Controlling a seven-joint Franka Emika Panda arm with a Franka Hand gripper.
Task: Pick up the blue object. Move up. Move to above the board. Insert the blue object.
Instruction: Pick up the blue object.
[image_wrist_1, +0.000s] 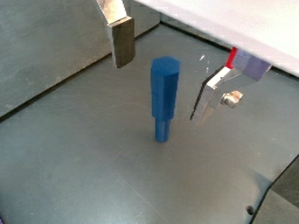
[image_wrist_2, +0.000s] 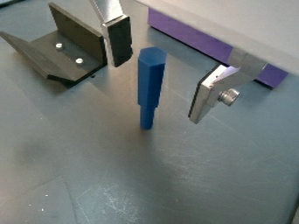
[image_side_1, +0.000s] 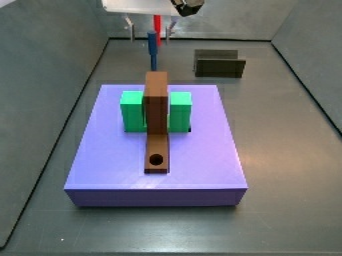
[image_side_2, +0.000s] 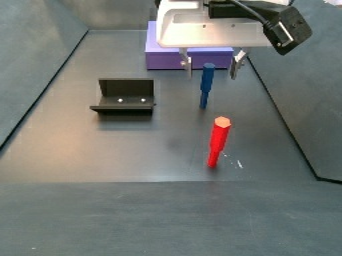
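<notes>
— Where does the blue object (image_wrist_2: 149, 86) stand relative to the gripper (image_wrist_2: 163, 77)?

— Upright on the grey floor, long axis vertical, its top between the jaws, which are spread wide and touch nothing.

— Anything unclear?

— No, in the side views the blue object (image_side_1: 152, 47) is almost wholly in view.

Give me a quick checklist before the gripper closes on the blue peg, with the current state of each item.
1. Blue object standing upright on the floor: ok.
2. Gripper open, fingers either side of the peg: ok.
3. Fingers touching the peg: not yet, gaps show on both sides.
4. Red stick clear of the gripper: ok.
5. Fixture clear of the gripper: ok.
6. Board hole unobstructed: ok.
</notes>
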